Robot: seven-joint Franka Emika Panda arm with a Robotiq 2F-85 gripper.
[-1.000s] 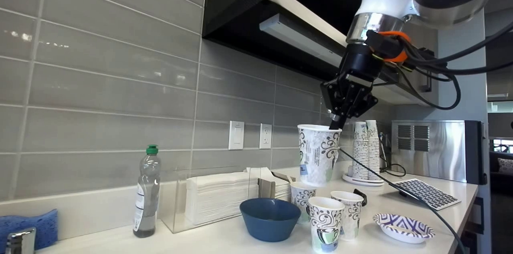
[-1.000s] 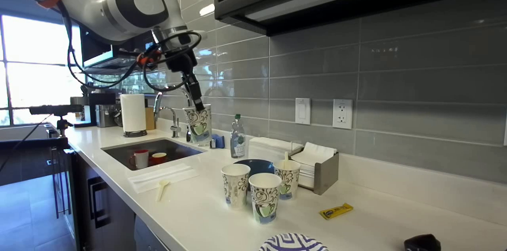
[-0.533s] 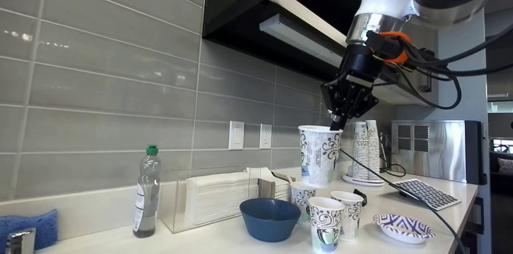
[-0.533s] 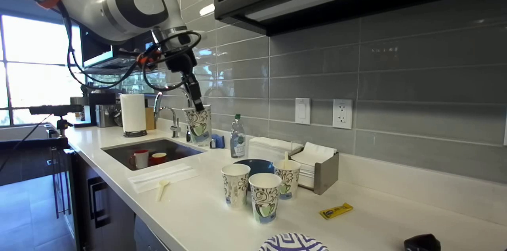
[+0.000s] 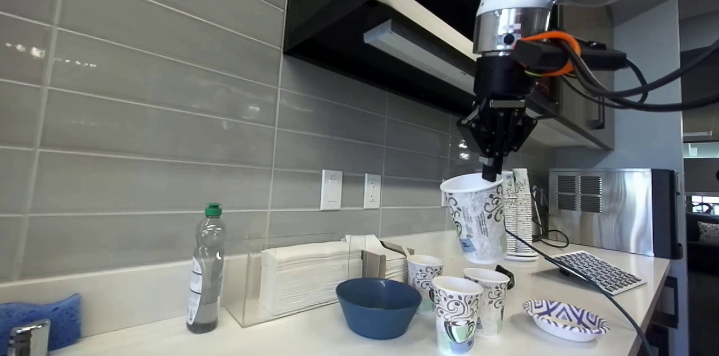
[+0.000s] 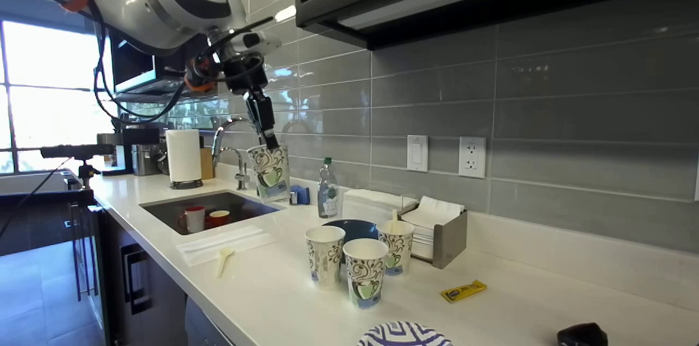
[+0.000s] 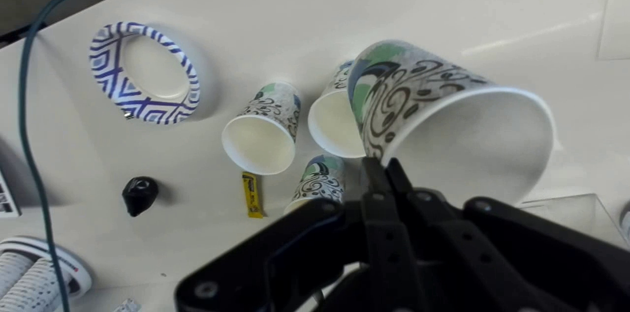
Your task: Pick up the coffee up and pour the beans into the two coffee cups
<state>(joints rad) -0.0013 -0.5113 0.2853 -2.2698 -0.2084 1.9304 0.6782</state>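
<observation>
The coffee, a tall white cup with a dark pattern (image 5: 477,221), hangs tilted in the air above the counter; it shows also in an exterior view (image 6: 269,174). My gripper (image 5: 492,170) is shut on its rim, one finger inside and one outside, as the wrist view shows at the gripper (image 7: 385,160). The part of its inside in view is plain pale grey; I see no beans. The two coffee cups, a short patterned cup (image 6: 326,258) and another short cup (image 6: 366,275), stand upright below. In the wrist view the held cup partly hides one of them (image 7: 334,125).
A third short cup (image 6: 396,248) with a stick in it stands behind them. A dark blue bowl (image 5: 379,311), a patterned shallow bowl (image 5: 566,319), napkins (image 5: 306,277) and a soap bottle (image 5: 205,272) stand nearby. A yellow packet (image 6: 463,291) lies on the counter. A cabinet hangs above.
In the last half second my wrist has turned and the tall cup has gone from nearly upright to tilted. The gripper keeps hold of its rim. The cups on the counter have not moved.
</observation>
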